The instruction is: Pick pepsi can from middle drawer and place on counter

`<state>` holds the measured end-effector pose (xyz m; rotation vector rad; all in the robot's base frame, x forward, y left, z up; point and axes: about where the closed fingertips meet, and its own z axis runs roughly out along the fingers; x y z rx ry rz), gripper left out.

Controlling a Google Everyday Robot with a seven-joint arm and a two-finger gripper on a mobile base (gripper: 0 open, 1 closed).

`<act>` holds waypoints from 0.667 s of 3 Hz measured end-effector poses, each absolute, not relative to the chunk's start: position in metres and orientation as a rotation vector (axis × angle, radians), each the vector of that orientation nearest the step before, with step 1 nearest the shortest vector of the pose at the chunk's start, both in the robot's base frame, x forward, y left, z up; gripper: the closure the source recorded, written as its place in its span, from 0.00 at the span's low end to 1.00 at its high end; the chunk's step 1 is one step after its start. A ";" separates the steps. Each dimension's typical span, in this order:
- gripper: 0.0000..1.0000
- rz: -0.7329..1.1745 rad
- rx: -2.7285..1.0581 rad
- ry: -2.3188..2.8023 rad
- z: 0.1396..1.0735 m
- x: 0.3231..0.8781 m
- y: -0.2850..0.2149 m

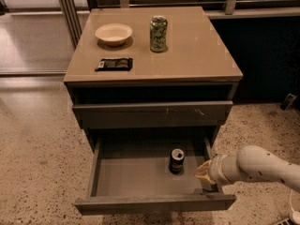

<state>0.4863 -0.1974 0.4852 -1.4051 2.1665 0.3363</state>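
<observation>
Jaws on the white arm's tan-tipped gripper [204, 172], spread or closed I cannot tell, sit by the right wall of the open grey middle drawer [136, 175], just beside the upright small dark blue pepsi can [176, 161], which stands further in toward the drawer's middle.

White arm [262, 165], tan claw [205, 172] at drawer [154, 203]
</observation>
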 end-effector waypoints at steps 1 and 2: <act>0.81 0.372 -1.374 2.130 0.465 0.500 -0.199; 0.58 0.424 -1.342 2.081 0.450 0.518 -0.195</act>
